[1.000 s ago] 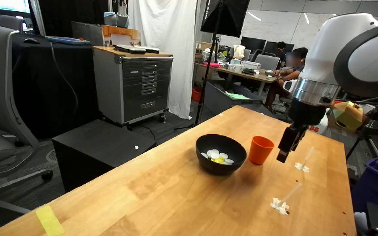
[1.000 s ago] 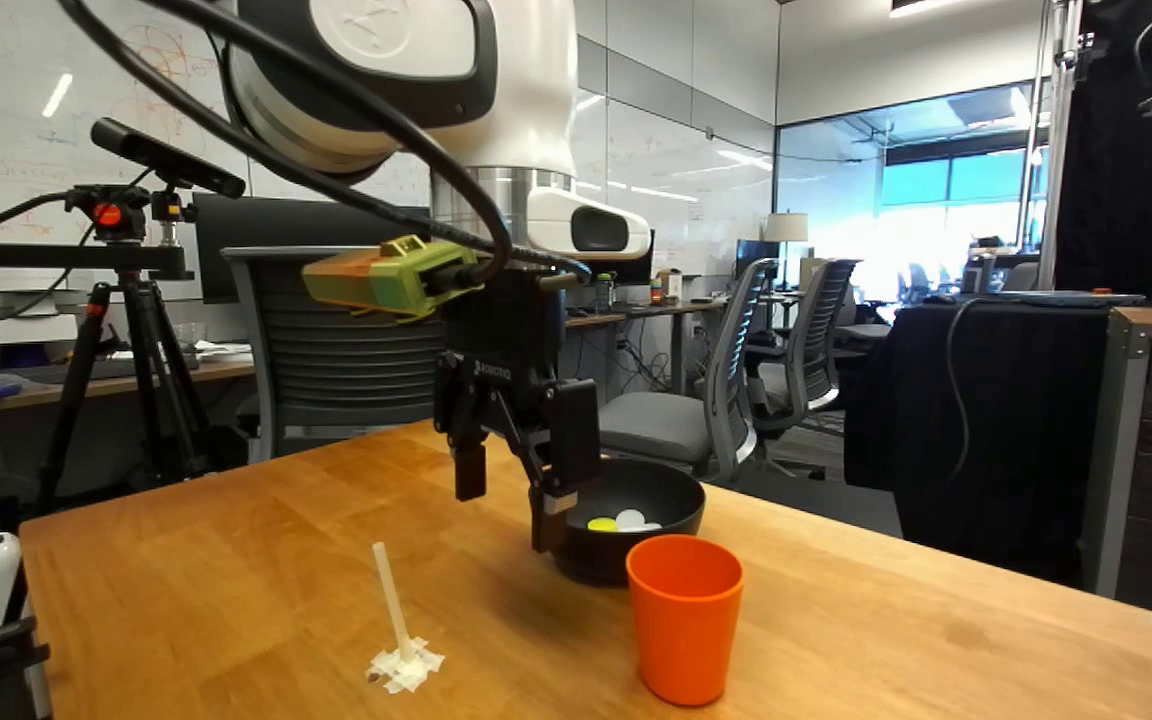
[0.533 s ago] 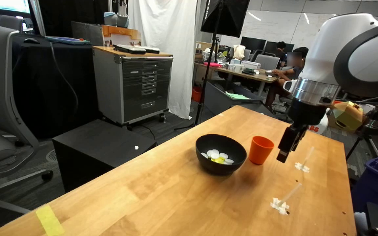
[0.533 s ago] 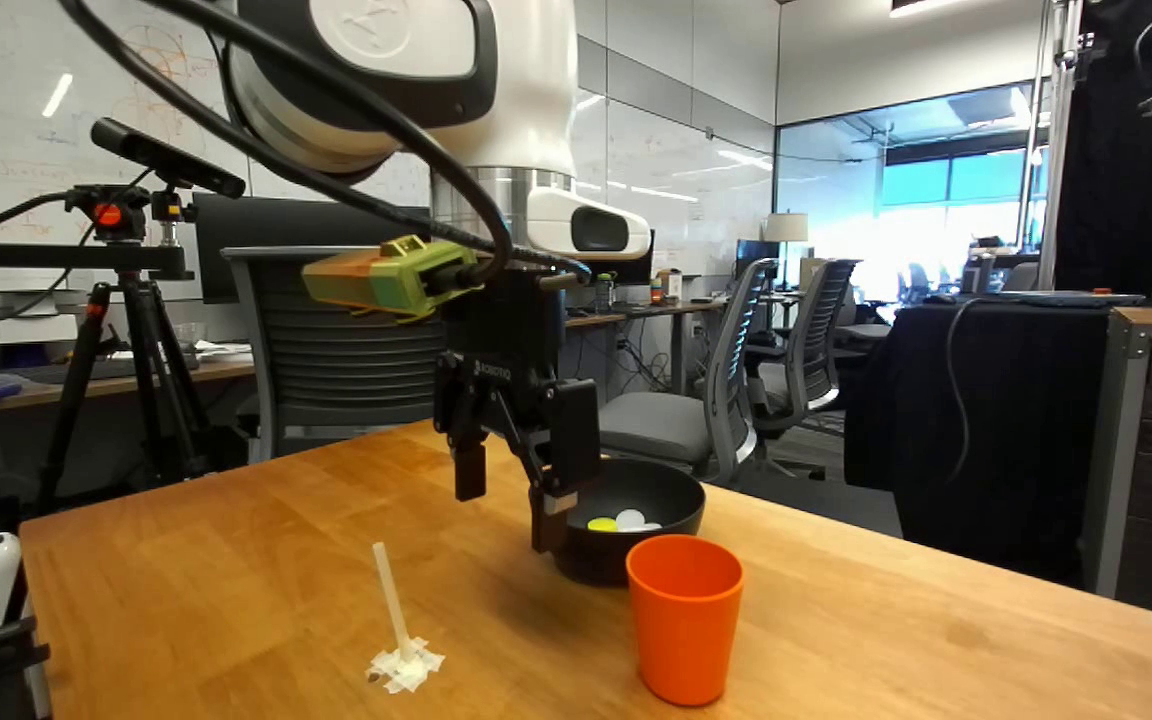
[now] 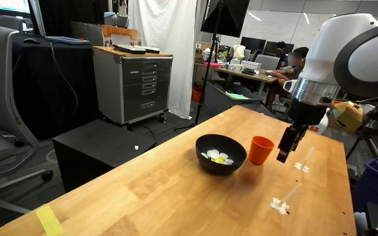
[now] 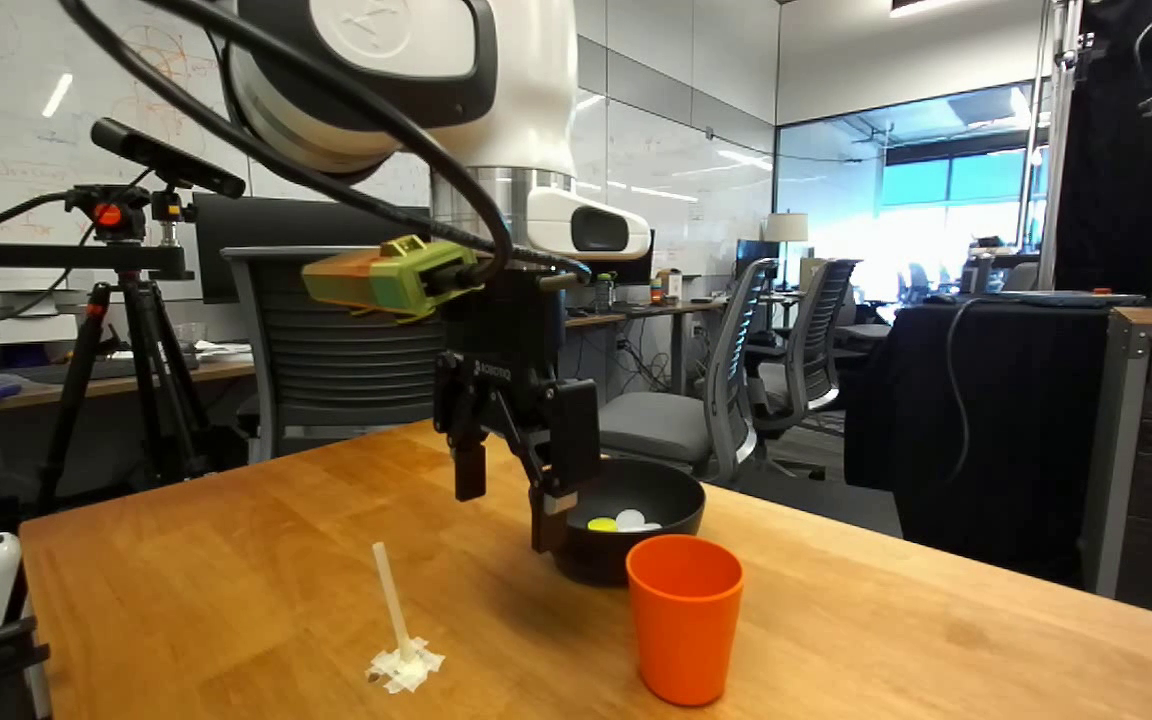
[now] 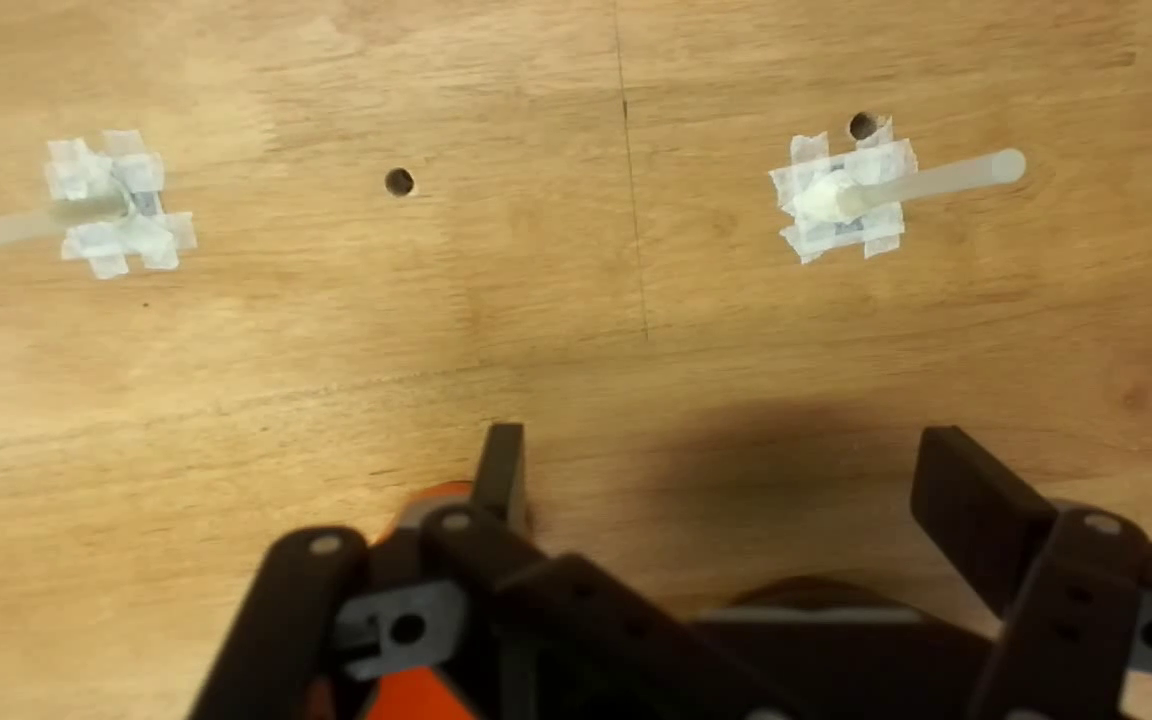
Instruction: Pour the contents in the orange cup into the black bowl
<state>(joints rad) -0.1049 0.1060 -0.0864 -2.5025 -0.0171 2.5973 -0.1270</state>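
The small white and yellow pieces (image 5: 215, 156) lay in the black bowl (image 5: 220, 170); in an exterior view they showed as a loose heap, while in an exterior view that put the gripper (image 6: 509, 510) in front of the bowl only a few came up past the rim. The orange cup (image 6: 686, 630) stood upright just beside the bowl on the wooden table (image 5: 162, 190) in both exterior views, the bottom of its inside hidden. The wrist view caught no more than orange patches of the cup behind the gripper's own parts, but it told best how the gripper stood: its fingers (image 7: 981, 520) were spread wide, with wood and a soft shadow (image 7: 766, 450) between them. In an exterior view those fingers lined up as a single dark shape below the white arm (image 5: 320, 49), above the table and apart from the cup. The wrist view also looked down on two pale rods (image 7: 936, 182) standing in patches of white tape (image 7: 106, 242), with dark holes (image 7: 399, 182) in the wood near them; in an exterior view a single rod (image 6: 391, 600) stuck up left of the cup. There, one finger crossed the bowl's left side and the cup's rim stood in front of its wall. Around the table were a yellow strip (image 5: 49, 219) stuck near its corner, a black box (image 5: 103, 144) on the floor, a purple bin (image 5: 374, 186), a grey drawer cabinet (image 5: 148, 88) and a person (image 5: 295, 71) seated at a desk (image 5: 261, 77); in an exterior view a yellow block (image 6: 376, 280) showed near the wrist, and a grey chair (image 6: 346, 350) stood behind the table.
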